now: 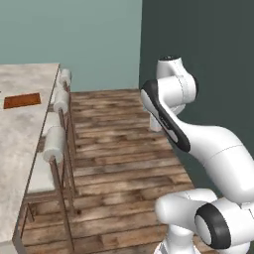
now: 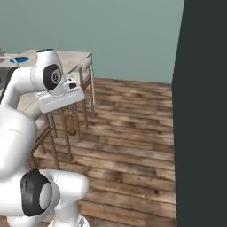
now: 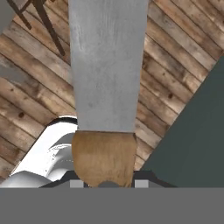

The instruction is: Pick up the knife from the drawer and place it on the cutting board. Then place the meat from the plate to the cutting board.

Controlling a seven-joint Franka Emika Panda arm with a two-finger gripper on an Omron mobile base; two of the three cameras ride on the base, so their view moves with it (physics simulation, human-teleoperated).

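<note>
One slim knife (image 3: 107,78), grey metal blade on a brown wooden handle, sits clamped by that handle in the gripper (image 3: 105,183), blade pointing away over the plank floor (image 3: 26,109). Carrying it well likely means keeping it level while swinging left toward the reddish-brown wooden cutting board (image 1: 22,100) on the pale stone counter (image 1: 20,144), well apart. Its jaws stand well apart around the handle.

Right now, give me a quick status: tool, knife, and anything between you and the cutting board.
Tool shut on knife, blade pointing away over wood floor. Cutting board on the counter, far left, bare. Stools line the counter edge; dark wall close on the right.
</note>
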